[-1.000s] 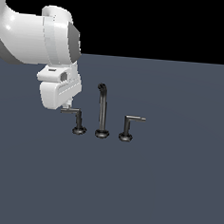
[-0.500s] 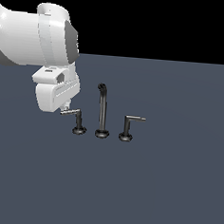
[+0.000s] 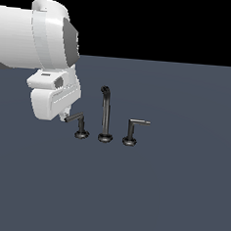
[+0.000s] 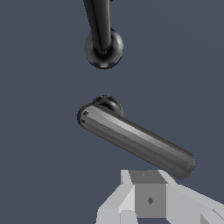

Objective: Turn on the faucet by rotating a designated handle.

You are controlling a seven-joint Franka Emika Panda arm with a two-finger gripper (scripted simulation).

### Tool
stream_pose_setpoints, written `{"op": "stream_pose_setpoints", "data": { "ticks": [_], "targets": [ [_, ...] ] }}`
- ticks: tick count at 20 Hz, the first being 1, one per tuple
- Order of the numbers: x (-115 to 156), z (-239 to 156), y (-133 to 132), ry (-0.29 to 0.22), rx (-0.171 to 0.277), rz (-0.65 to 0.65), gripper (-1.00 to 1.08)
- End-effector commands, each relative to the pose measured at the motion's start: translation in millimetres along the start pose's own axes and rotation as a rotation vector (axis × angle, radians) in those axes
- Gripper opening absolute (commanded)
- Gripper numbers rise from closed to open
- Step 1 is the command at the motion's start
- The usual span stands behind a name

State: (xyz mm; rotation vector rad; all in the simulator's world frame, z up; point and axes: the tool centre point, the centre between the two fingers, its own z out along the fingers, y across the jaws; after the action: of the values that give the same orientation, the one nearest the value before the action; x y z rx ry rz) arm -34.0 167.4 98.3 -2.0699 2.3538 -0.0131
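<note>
Faucet (image 3: 106,116) is standing mid-floor (image 3: 180,191) as three dark pieces: hooked spout (image 3: 105,109) in the centre, a lever on each side. Handle (image 3: 77,123), the evenly dark lever at the exterior view's left, is now sitting with its arm angled down and leftward, where half a second ago it was lying closer to level and pointing toward the arm; the arm has also been shifting slightly leftward. Gripper (image 3: 65,116) is pressing against the lever's free end; whether its fingers are apart or together cannot be told, since only one pale finger (image 4: 148,197) is showing in the wrist view, just beside the lever tip. Twin lever (image 3: 134,129) is remaining untouched. Judgement: rotation appears under way, not complete.
</note>
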Motion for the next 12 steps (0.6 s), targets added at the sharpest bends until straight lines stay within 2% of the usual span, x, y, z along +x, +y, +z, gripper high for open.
{"op": "stream_pose_setpoints", "data": {
  "ticks": [1,12],
  "targets": [
    [5.8,-0.1,4.1,0.002,-0.002,0.0,-1.0],
    [40.8,-0.5,28.3,0.0,-0.011,-0.002,-1.0]
  ]
}}
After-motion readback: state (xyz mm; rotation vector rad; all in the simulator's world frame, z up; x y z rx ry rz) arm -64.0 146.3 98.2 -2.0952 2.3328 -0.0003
